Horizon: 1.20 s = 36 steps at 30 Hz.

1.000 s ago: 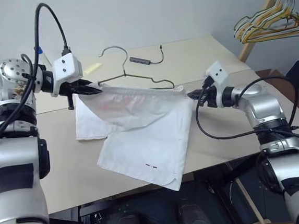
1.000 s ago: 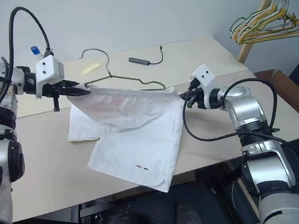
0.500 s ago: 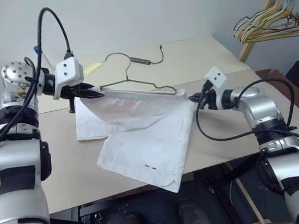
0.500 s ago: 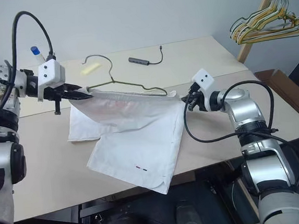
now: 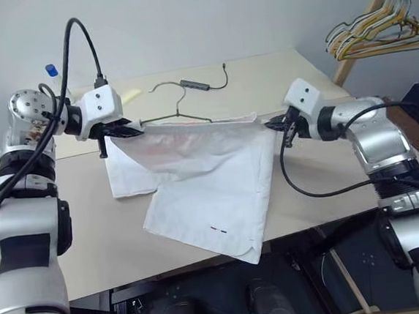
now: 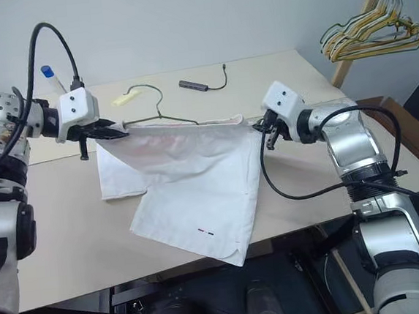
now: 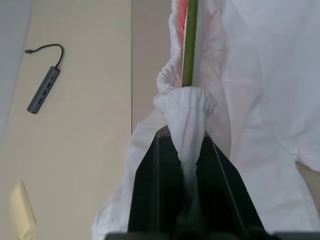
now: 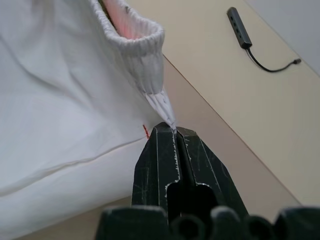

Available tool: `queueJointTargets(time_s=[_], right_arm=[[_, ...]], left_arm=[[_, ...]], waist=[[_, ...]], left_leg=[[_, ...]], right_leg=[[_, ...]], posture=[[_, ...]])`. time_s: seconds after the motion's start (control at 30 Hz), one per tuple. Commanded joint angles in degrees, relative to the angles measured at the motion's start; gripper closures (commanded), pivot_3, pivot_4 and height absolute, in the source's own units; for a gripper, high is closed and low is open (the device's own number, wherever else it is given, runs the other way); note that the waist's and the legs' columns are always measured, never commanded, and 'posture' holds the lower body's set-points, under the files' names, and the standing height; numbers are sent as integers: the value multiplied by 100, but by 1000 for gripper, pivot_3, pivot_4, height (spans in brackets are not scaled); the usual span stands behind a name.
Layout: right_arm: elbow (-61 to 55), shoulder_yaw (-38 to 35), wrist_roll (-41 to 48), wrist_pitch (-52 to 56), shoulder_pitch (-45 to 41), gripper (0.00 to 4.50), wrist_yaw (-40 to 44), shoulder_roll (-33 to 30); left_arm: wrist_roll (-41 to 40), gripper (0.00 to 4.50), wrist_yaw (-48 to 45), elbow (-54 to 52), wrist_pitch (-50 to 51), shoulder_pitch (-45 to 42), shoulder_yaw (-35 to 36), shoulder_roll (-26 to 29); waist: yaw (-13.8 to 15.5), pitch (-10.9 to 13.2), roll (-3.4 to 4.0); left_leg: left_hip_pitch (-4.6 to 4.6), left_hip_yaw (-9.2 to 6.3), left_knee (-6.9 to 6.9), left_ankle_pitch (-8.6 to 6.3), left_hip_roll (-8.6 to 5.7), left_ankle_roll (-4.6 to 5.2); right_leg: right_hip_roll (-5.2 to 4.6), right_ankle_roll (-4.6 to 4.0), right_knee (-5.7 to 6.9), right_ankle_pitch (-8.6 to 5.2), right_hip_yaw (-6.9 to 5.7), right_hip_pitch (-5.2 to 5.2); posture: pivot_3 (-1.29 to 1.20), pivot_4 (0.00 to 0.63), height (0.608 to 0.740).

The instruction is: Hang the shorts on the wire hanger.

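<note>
Shorts (image 5: 204, 179): stretched above table (image 5: 91, 233), hem draped over near edge.
Hanger (image 5: 179, 104): threaded through waistband.
Left claw (image 7: 186, 150): pinching one waistband end.
Right claw (image 8: 172, 132): pinching the other.

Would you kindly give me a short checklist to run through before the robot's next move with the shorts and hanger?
1. Left gripper shut on the waistband end of the shorts: ok.
2. Right gripper shut on the other waistband end: ok.
3. Waistband stretched between the two grippers, above the table: ok.
4. Wire hanger inside the waistband: ok at the left end, where the wire enters the gathered cloth; cannot tell at the right end.
5. Hook free above the cloth: ok.
6. Shorts' legs off the table: not ok, the lower cloth lies on it.
</note>
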Motion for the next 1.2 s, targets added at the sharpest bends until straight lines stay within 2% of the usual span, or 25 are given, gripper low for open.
queueJointTargets(time_s=[0.03, 0.17, 0.33, 0.5, 0.83, 0.97, 1.07, 1.2], right_arm=[[-882, 281, -390, 539, -708, 4467, 320, -253], [-1358, 490, -387, 1207, -1305, 4467, 548, -120], [-1379, 695, -495, 1370, -1545, 4467, 576, 85], [-1221, 941, -765, 1292, -1539, 4467, 452, 258], [-1354, 713, -572, 1617, -1668, 4467, 411, 600], [-1368, 908, -774, 1064, -1456, 4467, 381, 512], [-1246, 1018, -938, 527, -1230, 3810, 342, 461], [-1265, 1036, -1000, 268, -1102, 2427, 506, 412]], left_arm=[[-225, 4500, -141, -189, 203, -111, 208, 98], [-86, 4500, -26, -245, 153, -138, 130, 133], [-370, 4500, -238, -365, 197, -87, 311, 112], [-746, 4500, -523, -592, 472, -45, 526, 29], [-531, 4500, -313, -636, 370, 146, 412, 70], [-548, 4500, -235, -622, 332, 142, 432, 20], [-632, 4500, -292, -621, 360, 122, 490, 22], [-590, 4500, -347, -640, 342, 135, 459, 76]], waist=[[-1, 1, 2], [22, 1, 2], [57, 0, -1], [76, -1, -1], [49, -1, -1], [55, 0, -1], [54, -1, -1], [36, -1, -1]], left_leg=[[-2, 1, 1, -1, 0, 2], [0, -1, 0, -1, 5, 2], [-6, 1, 7, -4, 2, 7], [-12, 2, 8, 10, 1, -18], [-10, 2, 8, 18, 1, -32], [-10, 2, 8, 18, 1, -32], [-11, 2, 7, 18, -1, -31], [-10, 3, 7, 18, 0, -31]], right_leg=[[-1, 0, 2, 0, 2, -6], [2, -2, 3, -1, -2, -5], [-3, -1, 7, 1, -6, -2], [-4, 0, 4, 1, -9, -3], [-2, 0, 7, 1, -9, -3], [-2, 0, 8, 1, -9, -3], [-3, 0, 3, 1, -10, -2], [-2, 0, 4, 1, -9, -2]], posture=[[0, 0, 740], [9, 0, 740], [8, 0, 740], [9, 0, 740], [5, 0, 740], [4, 0, 740], [2, 0, 740], [2, 0, 740]])
